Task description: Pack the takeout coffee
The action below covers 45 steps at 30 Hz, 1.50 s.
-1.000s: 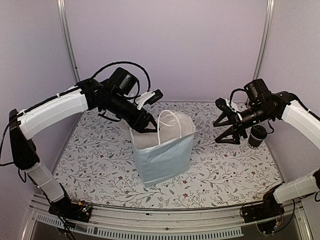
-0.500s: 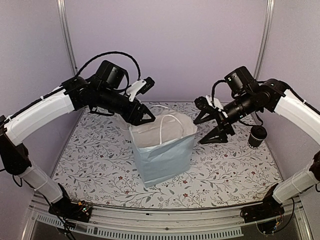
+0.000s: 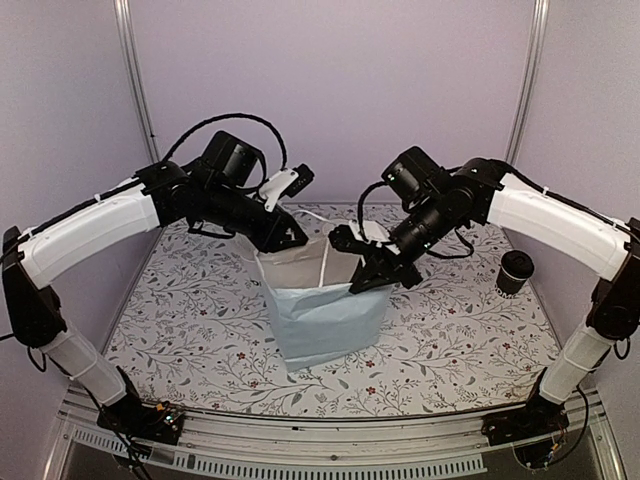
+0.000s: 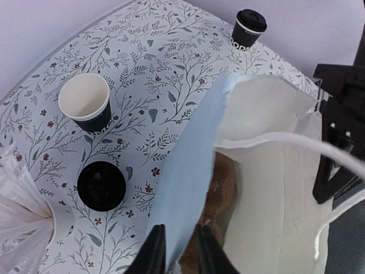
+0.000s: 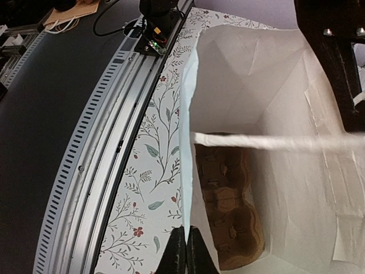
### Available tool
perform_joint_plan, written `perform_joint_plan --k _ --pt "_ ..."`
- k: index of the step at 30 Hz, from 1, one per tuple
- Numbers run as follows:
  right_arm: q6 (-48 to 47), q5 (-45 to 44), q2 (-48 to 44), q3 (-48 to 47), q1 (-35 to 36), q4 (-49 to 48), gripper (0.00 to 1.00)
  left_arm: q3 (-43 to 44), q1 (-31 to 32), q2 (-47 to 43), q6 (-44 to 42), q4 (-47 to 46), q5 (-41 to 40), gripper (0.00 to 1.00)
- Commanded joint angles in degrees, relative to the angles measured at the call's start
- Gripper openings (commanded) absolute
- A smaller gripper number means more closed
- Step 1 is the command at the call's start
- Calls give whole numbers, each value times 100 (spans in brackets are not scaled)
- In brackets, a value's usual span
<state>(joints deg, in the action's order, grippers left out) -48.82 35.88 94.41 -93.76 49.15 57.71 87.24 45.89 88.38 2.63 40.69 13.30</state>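
Observation:
The pale blue bag (image 3: pixel 325 320) stands mid-table, its mouth held wide. My left gripper (image 3: pixel 292 240) is at its back-left rim; the left wrist view has the blue wall (image 4: pixel 194 165) running between its fingers, which stand a little apart (image 4: pixel 179 254). My right gripper (image 3: pixel 372 278) is shut on the front rim, its tips pinching the paper edge (image 5: pixel 182 251). One takeout coffee cup (image 4: pixel 85 103) stands open and empty, cream inside. A second black cup (image 4: pixel 248 29) wears a black lid and stands at the table's right (image 3: pixel 515 272).
A brown cardboard carrier (image 5: pixel 228 217) lies in the bottom of the bag. A flat black lid (image 4: pixel 101 185) and a white cup of straws (image 4: pixel 23 222) sit behind the bag at the left. The metal rail (image 5: pixel 97 171) borders the floral mat (image 3: pixel 450 330).
The right arm swung left from beside the lidded cup to the bag's front rim and shut on it. The left jaws narrowed around the back-left rim. The bag's mouth opened wider.

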Motion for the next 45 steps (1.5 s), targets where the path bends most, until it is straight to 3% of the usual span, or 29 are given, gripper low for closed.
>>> perform_joint_plan --k 1,3,16,26,27,28,30,32,34,37,45 --pt "55 13 -28 -265 42 136 0 93 -10 139 -84 -40 147 10" --pt "65 -9 -101 -375 51 169 0 288 -9 222 -112 101 168 0" --pt "-2 -43 -319 -1276 102 518 1 1467 46 114 -243 534 -51 0" --pt "-1 -271 -153 -1444 122 759 3 1350 58 143 -241 353 -182 1" --pt "20 -287 -151 -1368 128 702 4 1276 54 158 -210 338 -226 9" --pt "36 -329 -151 -1260 122 625 8 1205 52 178 -158 335 -314 25" --pt "188 -609 -158 -952 122 377 38 1101 35 203 -102 385 -580 50" --pt "378 -850 -139 -881 122 363 58 1009 28 143 -96 422 -789 61" --pt "420 -926 -152 -890 103 486 70 953 23 -22 -105 426 -851 68" --pt "456 -850 -389 -880 -2 512 80 876 21 -323 -122 369 -960 74" --pt "414 -556 -1264 -553 -1059 585 85 112 0 -1169 -141 -202 -1133 79"
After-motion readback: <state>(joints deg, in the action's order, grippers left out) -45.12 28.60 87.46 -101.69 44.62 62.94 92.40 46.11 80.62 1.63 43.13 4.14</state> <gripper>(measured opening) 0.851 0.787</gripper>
